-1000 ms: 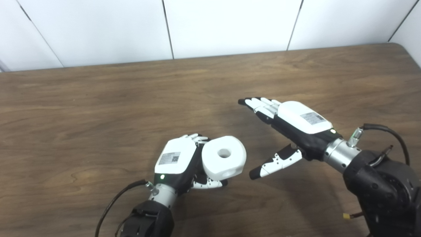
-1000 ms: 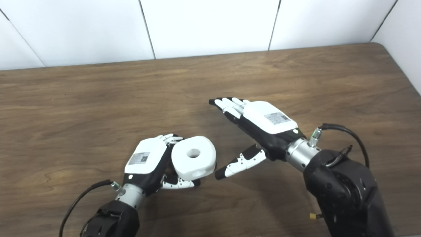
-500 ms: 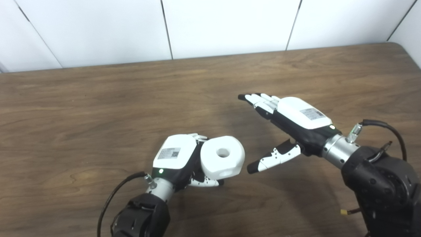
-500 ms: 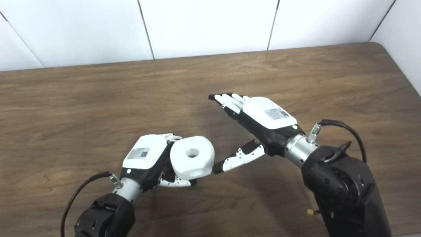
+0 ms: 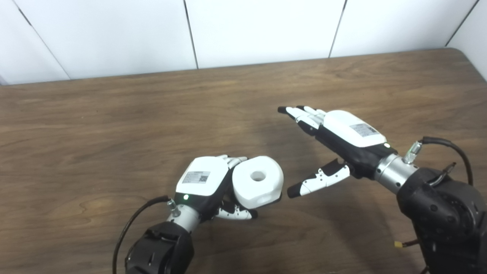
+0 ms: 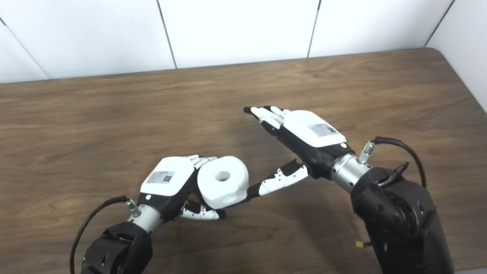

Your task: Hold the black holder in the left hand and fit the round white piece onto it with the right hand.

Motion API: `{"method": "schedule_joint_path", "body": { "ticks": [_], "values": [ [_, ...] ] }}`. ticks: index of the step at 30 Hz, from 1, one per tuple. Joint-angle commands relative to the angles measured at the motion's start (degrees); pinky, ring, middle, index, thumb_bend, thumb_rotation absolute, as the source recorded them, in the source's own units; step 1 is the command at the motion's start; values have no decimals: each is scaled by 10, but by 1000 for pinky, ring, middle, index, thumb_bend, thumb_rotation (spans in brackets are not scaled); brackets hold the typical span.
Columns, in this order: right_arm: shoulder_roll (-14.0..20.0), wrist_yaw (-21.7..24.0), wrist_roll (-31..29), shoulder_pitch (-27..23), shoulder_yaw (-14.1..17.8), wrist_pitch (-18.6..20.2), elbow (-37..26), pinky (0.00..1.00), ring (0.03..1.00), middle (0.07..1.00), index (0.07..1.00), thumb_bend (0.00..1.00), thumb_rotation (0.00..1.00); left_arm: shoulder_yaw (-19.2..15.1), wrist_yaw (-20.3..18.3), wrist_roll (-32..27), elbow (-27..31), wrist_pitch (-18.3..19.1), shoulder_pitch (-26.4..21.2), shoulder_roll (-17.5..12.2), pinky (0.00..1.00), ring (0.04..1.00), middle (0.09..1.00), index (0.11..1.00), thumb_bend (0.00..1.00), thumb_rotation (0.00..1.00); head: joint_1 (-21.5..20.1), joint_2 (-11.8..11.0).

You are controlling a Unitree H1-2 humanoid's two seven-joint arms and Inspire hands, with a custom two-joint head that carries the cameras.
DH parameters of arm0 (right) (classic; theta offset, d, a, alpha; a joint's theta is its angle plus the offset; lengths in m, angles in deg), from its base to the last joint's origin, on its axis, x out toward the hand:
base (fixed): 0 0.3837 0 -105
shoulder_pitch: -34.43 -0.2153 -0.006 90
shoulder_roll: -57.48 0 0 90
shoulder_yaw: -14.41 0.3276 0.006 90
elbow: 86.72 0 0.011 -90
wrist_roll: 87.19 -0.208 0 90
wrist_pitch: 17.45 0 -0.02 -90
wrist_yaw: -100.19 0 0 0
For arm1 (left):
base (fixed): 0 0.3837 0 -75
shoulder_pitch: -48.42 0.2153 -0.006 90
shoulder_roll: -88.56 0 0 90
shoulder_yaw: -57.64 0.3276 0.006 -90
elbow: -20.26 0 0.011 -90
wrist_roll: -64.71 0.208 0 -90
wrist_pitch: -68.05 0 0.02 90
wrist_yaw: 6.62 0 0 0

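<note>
White piece standing on the worktop, left hand opening around it, right hand open beside it.

The white piece (image 5: 258, 182) stands on the worktop, the left hand (image 5: 207, 184) letting go of it, with fingers straightening behind it and the thumb under its lower edge. It is a thick, rounded white block with a round hole through its middle; the holed face is turned upward and slightly toward the camera, so its axis stands nearly upright. A shallow recess is seen on its near side wall. A black holder may be hidden under the piece, but this cannot be told. The right hand (image 5: 335, 139) is held empty, fingers stretched out flat and apart, its thumb pointed toward the piece and just short of it.
</note>
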Motion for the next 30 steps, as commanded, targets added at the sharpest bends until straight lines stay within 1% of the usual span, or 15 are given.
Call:
{"method": "schedule_joint_path", "body": {
  "ticks": [1, 7, 9, 13, 16, 17, 20, 21, 23, 24, 27, 30],
  "values": [
    [2, -21, -3, -17, 9, -3, -9, 1000, 1000, 972, 1000, 1000, 665, -6, -65, 13, -18, 19, 17, -11, 862, 893, 893, 886, 826, 305, 1, 1],
    [3, -26, -6, -13, 12, -5, -6, 1000, 1000, 970, 1000, 1000, 668, -20, -97, 28, -8, 19, 7, -11, 865, 901, 904, 891, 831, 320, 4, 1],
    [4, -26, -7, -13, 13, -2, -6, 1000, 1000, 971, 1000, 1000, 666, -33, -100, 20, -4, 17, 4, -19, 860, 896, 902, 891, 836, 313, 4, 0],
    [8, -20, -5, -15, 14, 2, -8, 1000, 1000, 972, 1000, 1000, 670, -56, -125, 0, 4, 13, -6, -40, 875, 904, 913, 903, 855, 322, 5, 0],
    [16, -15, -16, -15, 17, 4, -5, 1000, 1000, 978, 1000, 1000, 694, -71, -136, -20, 13, 4, -8, -57, 875, 913, 922, 904, 886, 343, 9, -1],
    [20, -13, -22, -16, 18, 5, -2, 1000, 1000, 988, 1000, 1000, 718, -76, -137, -26, 17, 2, -8, -63, 881, 922, 930, 911, 899, 353, 11, -2],
    [30, -13, -34, -13, 20, 6, 6, 1000, 1000, 999, 1000, 1000, 789, -94, -132, -50, 28, -4, -4, -78, 891, 931, 939, 930, 922, 381, 13, -3],
    [32, -17, -36, -11, 21, 5, 9, 1000, 1000, 1000, 1000, 985, 839, -100, -128, -57, 32, -5, -3, -82, 891, 932, 940, 937, 927, 391, 13, -3],
    [32, -26, -40, -6, 22, 6, 13, 997, 1000, 998, 1000, 921, 952, -111, -115, -69, 36, -9, 0, -91, 882, 935, 939, 948, 933, 414, 17, -5],
    [31, -32, -45, -3, 25, 6, 15, 992, 1000, 995, 999, 901, 976, -118, -107, -81, 38, -12, 2, -96, 876, 934, 936, 948, 935, 416, 17, -5],
    [27, -51, -55, 4, 32, 7, 25, 964, 1000, 985, 992, 835, 998, -143, -86, -130, 46, -16, 5, -109, 875, 942, 937, 941, 946, 421, 21, -7],
    [27, -67, -64, 10, 37, 8, 38, 956, 1000, 983, 991, 807, 1000, -165, -87, -168, 57, -8, 5, -121, 879, 955, 948, 944, 981, 452, 24, -10]
  ]
}}
